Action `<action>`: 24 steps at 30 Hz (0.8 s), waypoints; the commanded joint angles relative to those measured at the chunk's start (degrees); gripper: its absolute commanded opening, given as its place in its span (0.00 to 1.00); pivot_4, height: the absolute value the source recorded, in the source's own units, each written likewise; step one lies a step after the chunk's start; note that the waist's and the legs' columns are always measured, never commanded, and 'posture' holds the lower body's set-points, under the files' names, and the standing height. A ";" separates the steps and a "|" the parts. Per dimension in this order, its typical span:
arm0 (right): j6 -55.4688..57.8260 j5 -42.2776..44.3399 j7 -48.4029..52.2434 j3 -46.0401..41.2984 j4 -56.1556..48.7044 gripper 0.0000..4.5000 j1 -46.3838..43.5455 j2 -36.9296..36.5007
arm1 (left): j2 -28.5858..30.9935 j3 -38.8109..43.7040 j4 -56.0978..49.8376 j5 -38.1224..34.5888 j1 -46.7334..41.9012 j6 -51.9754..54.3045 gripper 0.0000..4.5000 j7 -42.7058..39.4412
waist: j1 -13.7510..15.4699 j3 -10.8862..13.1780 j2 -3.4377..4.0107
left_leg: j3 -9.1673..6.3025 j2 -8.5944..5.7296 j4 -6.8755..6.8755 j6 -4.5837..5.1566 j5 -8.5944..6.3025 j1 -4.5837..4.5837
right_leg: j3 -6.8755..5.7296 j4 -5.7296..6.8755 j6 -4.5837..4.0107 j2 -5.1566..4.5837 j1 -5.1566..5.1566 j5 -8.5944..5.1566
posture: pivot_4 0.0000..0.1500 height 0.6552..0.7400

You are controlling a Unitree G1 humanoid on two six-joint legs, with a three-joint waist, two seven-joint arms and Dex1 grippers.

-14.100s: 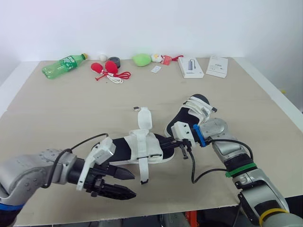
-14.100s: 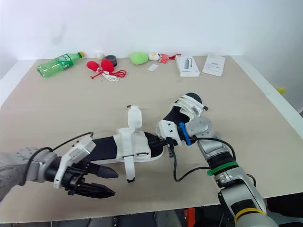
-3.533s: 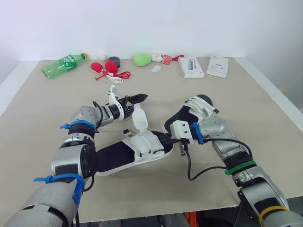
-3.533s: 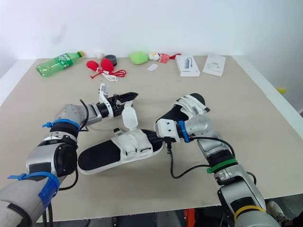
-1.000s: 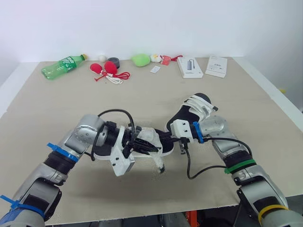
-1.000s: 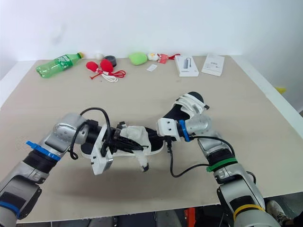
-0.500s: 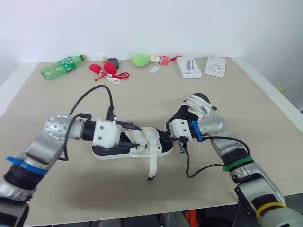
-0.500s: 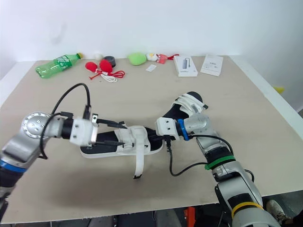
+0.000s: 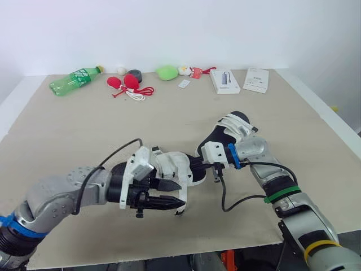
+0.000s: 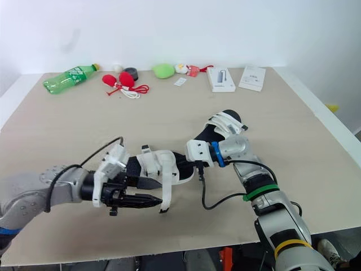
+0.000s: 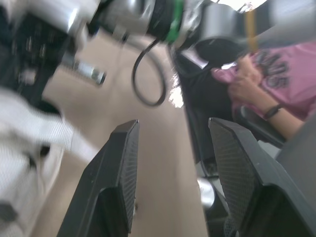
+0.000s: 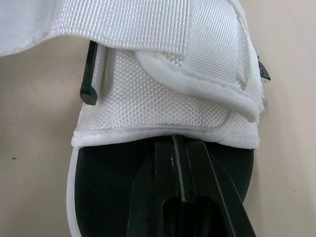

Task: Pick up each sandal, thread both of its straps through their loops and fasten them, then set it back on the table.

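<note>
Lying inside sandal point(image 12: 163, 94), right fingers point(image 12: 200, 170) closed; left fingers point(image 11: 121, 168) spread.

My beige surface point(image 9: 67, 130) carries a sandal point(image 9: 175, 164) beside a second sandal point(image 9: 232, 127). Far back I see a green bottle point(image 9: 74, 79) and a white box point(image 9: 225, 81).

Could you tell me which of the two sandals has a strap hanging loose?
The nearer sandal, on the left: one white strap dangles off its side. The farther sandal has its straps lying flat across it.

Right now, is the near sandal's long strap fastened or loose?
Loose: the strap hangs off the near sandal, its free end dangling down by the table.
</note>
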 commanded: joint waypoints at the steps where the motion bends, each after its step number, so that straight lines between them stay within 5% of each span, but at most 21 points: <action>1: 0.49 -3.20 0.40 1.65 1.50 0.00 1.89 -0.80 | -2.73 -1.97 -0.38 5.06 -0.14 2.44 0.51 1.98 | 0.01 0.00 0.00 | 0.00 0.00 0.00 0.00 0.00 -0.01 | 0.00 0.00 0.00 0.01 0.00 0.00 | 1.00 1.00; 14: 0.76 -3.07 0.65 1.38 -0.46 0.00 3.43 -1.96 | 0.04 2.41 -0.03 10.10 3.88 4.35 0.51 -4.07 | 0.10 -0.01 -0.01 | -0.01 0.00 -0.01 -0.17 -0.11 -0.01 | 0.00 -0.11 -0.05 -0.02 -0.10 -0.04 | 1.00 1.00; 24: 1.07 -3.20 0.33 1.48 -0.55 0.00 3.25 -1.68 | -11.58 -3.34 4.96 19.48 1.86 4.00 0.51 -1.59 | 0.13 -0.09 -0.03 | -0.02 -0.05 -0.01 -0.25 -0.17 -0.05 | 0.00 -0.22 -0.04 -0.03 0.04 -0.04 | 1.00 1.00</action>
